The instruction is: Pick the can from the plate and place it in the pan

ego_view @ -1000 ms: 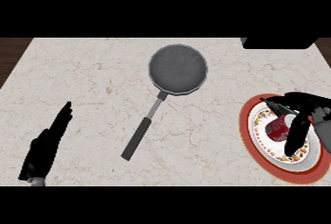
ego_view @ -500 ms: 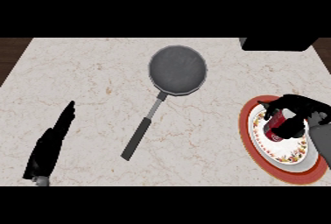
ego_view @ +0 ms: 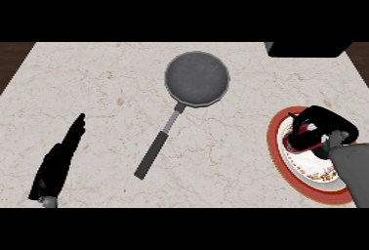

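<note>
Now R hand (ego_view: 326, 128) curled round can (ego_view: 302, 141) on plate (ego_view: 277, 146); L hand (ego_view: 61, 158) flat, fingers straight.

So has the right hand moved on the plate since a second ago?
Yes. The right hand has shifted slightly toward the plate's far rim and curled over the can. The pan hasn't moved.

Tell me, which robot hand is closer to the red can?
Right. The right hand is curled round the can on the plate. The left hand rests open, far across the counter.
</note>
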### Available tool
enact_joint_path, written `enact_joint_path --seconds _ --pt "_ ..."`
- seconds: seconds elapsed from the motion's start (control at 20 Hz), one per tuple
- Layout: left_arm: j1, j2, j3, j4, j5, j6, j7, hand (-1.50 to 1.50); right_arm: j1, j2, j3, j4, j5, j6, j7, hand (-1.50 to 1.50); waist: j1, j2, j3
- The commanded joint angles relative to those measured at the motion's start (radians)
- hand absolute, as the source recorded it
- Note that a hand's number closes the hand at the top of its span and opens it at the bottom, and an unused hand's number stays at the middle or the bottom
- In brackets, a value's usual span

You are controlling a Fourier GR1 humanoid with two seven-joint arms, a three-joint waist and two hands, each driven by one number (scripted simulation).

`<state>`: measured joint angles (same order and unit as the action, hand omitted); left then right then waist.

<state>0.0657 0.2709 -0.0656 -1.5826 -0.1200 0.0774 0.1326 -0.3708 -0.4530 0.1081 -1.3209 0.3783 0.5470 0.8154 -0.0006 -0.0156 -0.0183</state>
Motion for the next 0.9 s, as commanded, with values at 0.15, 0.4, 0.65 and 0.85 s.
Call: enact_joint_path --seconds 0.15,0.4,0.65,0.85 --pt "0.016 -0.004 0.003 -0.059 -0.007 -0.004 0.029 0.0 0.098 0.104 0.049 -0.108 0.183 -0.227 0.14 1.5 0.002 0.013 0.018" --pt "0.03 0.015 0.036 -0.006 0.008 -0.023 -0.036 0.0 0.088 -0.006 0.052 -0.239 0.356 -0.358 0.062 1.5 -0.004 0.012 0.018" --pt "0.023 0.005 0.01 -0.035 -0.003 -0.025 0.012 0.0 -0.05 -0.073 0.075 -0.334 0.51 -0.496 -0.042 1.5 0.01 0.013 0.019" --pt "0.006 0.018 0.032 -0.026 0.017 -0.056 -0.008 0.0 -0.162 -0.019 0.111 -0.252 0.572 -0.516 -0.072 1.5 0.02 0.018 0.018"
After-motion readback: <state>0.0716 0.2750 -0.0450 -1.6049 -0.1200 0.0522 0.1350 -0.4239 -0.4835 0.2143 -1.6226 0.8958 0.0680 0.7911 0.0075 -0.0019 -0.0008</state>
